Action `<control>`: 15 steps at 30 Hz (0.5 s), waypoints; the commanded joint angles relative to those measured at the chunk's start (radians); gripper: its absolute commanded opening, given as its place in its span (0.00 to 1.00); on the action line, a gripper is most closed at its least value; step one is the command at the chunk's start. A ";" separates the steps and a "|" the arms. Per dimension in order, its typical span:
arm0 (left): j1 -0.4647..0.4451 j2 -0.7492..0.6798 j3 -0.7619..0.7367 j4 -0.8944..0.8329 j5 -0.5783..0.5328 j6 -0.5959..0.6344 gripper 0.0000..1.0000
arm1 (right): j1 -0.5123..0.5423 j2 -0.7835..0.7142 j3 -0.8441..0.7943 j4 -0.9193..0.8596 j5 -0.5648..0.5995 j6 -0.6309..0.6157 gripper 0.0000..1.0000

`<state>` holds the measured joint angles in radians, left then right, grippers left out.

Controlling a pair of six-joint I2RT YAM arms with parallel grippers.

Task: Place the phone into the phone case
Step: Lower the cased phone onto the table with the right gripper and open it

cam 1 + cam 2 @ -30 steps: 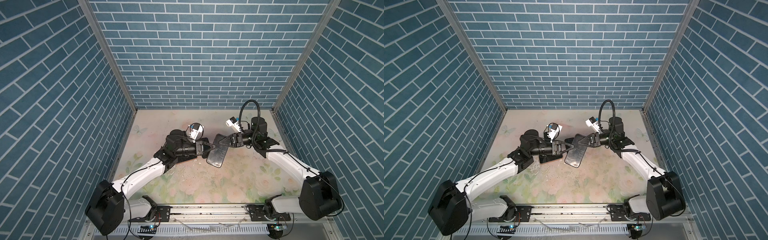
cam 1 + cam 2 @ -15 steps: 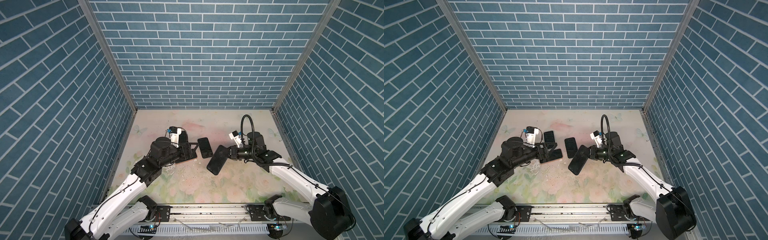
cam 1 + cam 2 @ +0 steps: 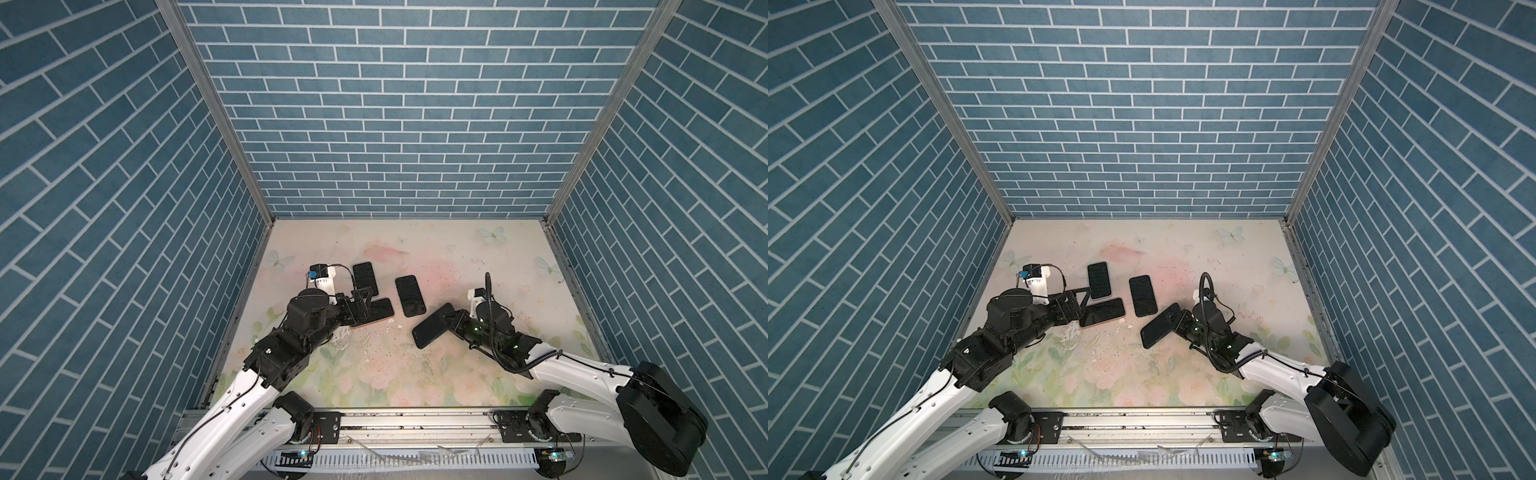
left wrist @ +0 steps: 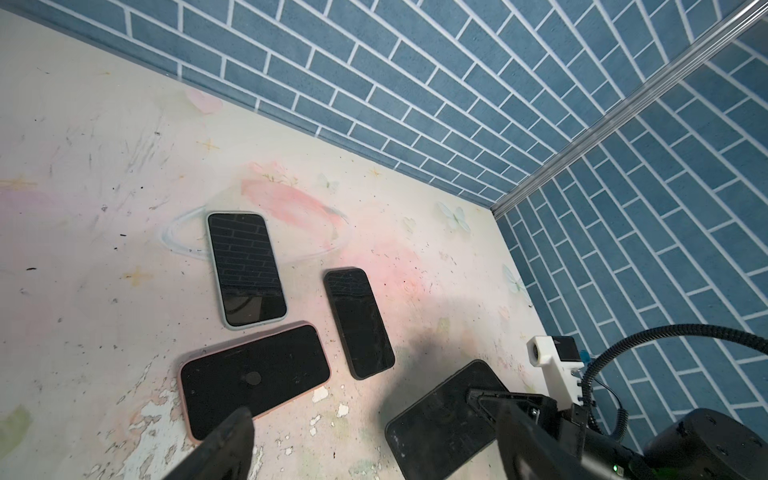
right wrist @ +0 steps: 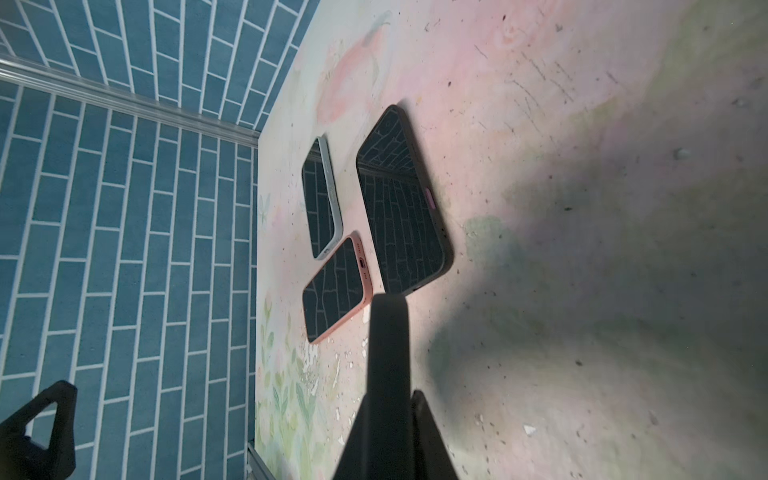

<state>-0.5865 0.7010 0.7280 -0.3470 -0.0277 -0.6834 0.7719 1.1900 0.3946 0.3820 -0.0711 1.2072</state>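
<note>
We judge the task to be at its setting-down step. The right end effector (image 3: 451, 323) is pressed together on one short edge of a dark phone (image 3: 431, 330), which is tilted over the bench (image 3: 415, 386) with its free end low. We cannot tell whether that end touches down, nor whether the phone is bare or already cased.

Taking twelve as the back wall in both top views, the phone juts toward eight o'clock from that end effector. The left end effector (image 3: 1077, 306) is spread and empty, with a pink-cased phone (image 3: 1102, 318) flat just beside it at three o'clock. A grey-cased phone (image 4: 245, 270) and a dark-cased phone (image 4: 358, 322) lie flat beyond.

We see no plainly empty case. The next move, as we judge it, calls for the spread end effector to stay clear while the right lays the phone on the bench and lets go.
</note>
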 commanded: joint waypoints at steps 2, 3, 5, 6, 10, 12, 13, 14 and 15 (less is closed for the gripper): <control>0.005 -0.034 -0.027 -0.017 -0.018 -0.017 0.93 | 0.041 0.075 0.016 0.132 0.112 0.113 0.00; 0.005 -0.039 -0.026 -0.018 -0.017 -0.021 0.93 | 0.048 0.101 0.018 0.143 0.111 0.122 0.02; 0.004 -0.046 -0.027 -0.020 -0.014 -0.024 0.93 | 0.065 0.146 0.018 0.176 0.110 0.136 0.04; 0.005 -0.047 -0.027 -0.021 -0.014 -0.024 0.93 | 0.070 0.171 0.021 0.195 0.102 0.137 0.04; 0.005 -0.049 -0.026 -0.028 -0.010 -0.022 0.93 | 0.105 0.224 0.033 0.179 0.096 0.140 0.11; 0.005 -0.049 -0.027 -0.034 -0.013 -0.022 0.93 | 0.116 0.222 0.051 0.096 0.093 0.138 0.16; 0.005 -0.050 -0.027 -0.037 -0.015 -0.018 0.93 | 0.126 0.209 0.057 0.049 0.094 0.131 0.19; 0.005 -0.049 -0.027 -0.039 -0.016 -0.017 0.93 | 0.130 0.198 0.060 0.016 0.099 0.125 0.21; 0.005 -0.050 -0.025 -0.042 -0.019 -0.013 0.93 | 0.138 0.178 0.062 -0.030 0.110 0.118 0.24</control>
<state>-0.5865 0.6582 0.7109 -0.3687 -0.0334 -0.7040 0.8902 1.3975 0.4339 0.4778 0.0067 1.3285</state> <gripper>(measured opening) 0.927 0.225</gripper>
